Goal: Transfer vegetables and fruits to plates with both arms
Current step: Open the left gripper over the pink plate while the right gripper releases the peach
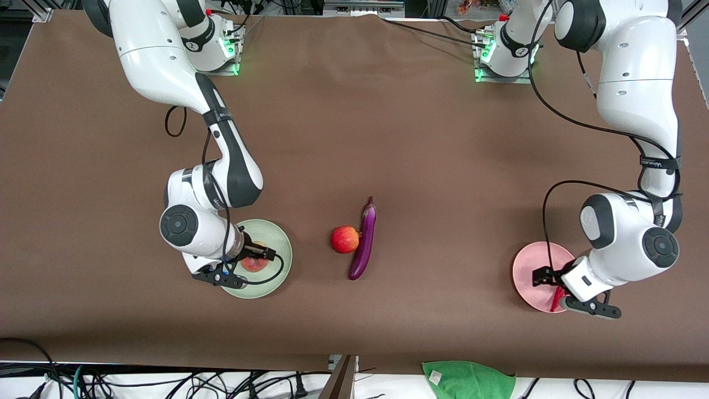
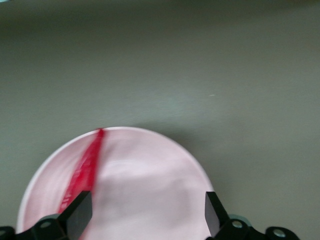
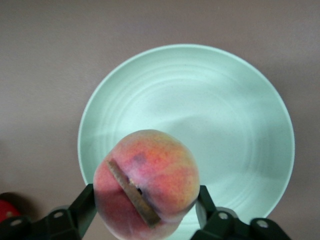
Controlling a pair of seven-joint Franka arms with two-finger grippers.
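Observation:
My right gripper (image 1: pixel 256 261) is opening around the yellowish-pink peach (image 1: pixel 253 264) over the mint green plate (image 1: pixel 277 238). In the right wrist view the peach (image 3: pixel 150 175) sits between both fingers of the right gripper (image 3: pixel 146 202), above the green plate (image 3: pixel 225 115). My left gripper (image 1: pixel 551 282) is open over the pink plate (image 1: pixel 529 266). The red chili (image 1: pixel 556 299) lies on that plate. In the left wrist view the chili (image 2: pixel 85 167) lies on the pink plate (image 2: pixel 150 170) beside one finger of the left gripper (image 2: pixel 148 212). The red apple (image 1: pixel 345 239) and purple eggplant (image 1: pixel 363 239) lie touching mid-table.
A green cloth (image 1: pixel 468 379) lies off the table's edge nearest the front camera. Cables run along that edge. The brown table (image 1: pixel 354 111) is bare between the arm bases. A red edge of the apple (image 3: pixel 6 207) shows in the right wrist view.

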